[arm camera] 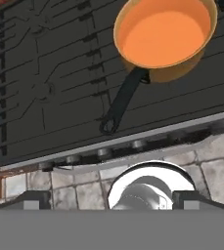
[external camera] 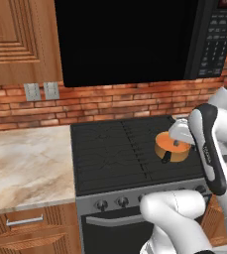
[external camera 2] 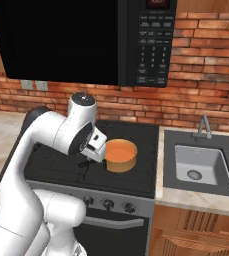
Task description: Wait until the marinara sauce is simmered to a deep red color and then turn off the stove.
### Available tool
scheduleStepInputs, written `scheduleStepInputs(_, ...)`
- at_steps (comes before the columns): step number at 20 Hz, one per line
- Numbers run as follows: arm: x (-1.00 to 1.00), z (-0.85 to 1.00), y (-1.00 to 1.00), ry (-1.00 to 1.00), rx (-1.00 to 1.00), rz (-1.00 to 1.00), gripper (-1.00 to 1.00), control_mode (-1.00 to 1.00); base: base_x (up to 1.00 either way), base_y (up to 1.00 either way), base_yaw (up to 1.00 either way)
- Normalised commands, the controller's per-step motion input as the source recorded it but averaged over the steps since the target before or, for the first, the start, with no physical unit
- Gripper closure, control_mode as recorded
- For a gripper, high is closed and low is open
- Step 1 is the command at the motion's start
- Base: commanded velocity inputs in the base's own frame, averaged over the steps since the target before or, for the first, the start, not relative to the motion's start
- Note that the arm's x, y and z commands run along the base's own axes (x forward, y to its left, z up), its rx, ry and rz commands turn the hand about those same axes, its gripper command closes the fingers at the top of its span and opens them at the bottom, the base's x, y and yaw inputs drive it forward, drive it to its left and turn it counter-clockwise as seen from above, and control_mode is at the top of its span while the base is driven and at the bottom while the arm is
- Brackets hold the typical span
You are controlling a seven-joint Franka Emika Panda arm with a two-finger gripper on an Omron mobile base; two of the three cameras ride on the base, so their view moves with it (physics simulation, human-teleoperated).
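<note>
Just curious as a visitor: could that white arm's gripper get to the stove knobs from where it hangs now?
Probably yes. The gripper hangs above the stove's front edge, left of the saucepan, with nothing between it and the knobs.

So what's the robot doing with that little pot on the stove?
It isn't touching anything. The gripper hangs open above the front of the stove. Orange marinara sauce, not yet deep red, sits in a small copper saucepan on the grates. The knobs along the front panel are untouched. The robot seems to be watching the sauce.
</note>
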Motion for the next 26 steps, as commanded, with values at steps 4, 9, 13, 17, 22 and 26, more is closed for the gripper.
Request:
scheduleStepInputs(4, -0.26, -0.22, -0.80, 0.00, 0.22, -0.11, -1.00, -1.00, 0.00, 0.00, 0.00)
scheduleStepInputs(9, -0.27, -0.22, -0.76, 0.00, 0.20, -0.14, -1.00, -1.00, 0.00, 0.00, 0.00)
scheduleStepInputs(13, -0.32, -0.31, -0.63, 0.00, 0.21, -0.14, -1.00, -1.00, 0.00, 0.00, 0.00)
scheduleStepInputs(17, -0.16, -0.32, -0.37, 0.00, 0.19, -0.08, -1.00, -1.00, 0.00, 0.00, 0.00)
scheduleStepInputs(22, 0.00, -0.50, -0.08, -0.03, 0.14, -0.03, -1.00, -1.00, 0.00, 0.00, 0.00)
scheduleStepInputs(26, 0.02, -0.58, -0.01, -0.04, 0.13, -0.04, -1.00, -1.00, 0.00, 0.00, 0.00)
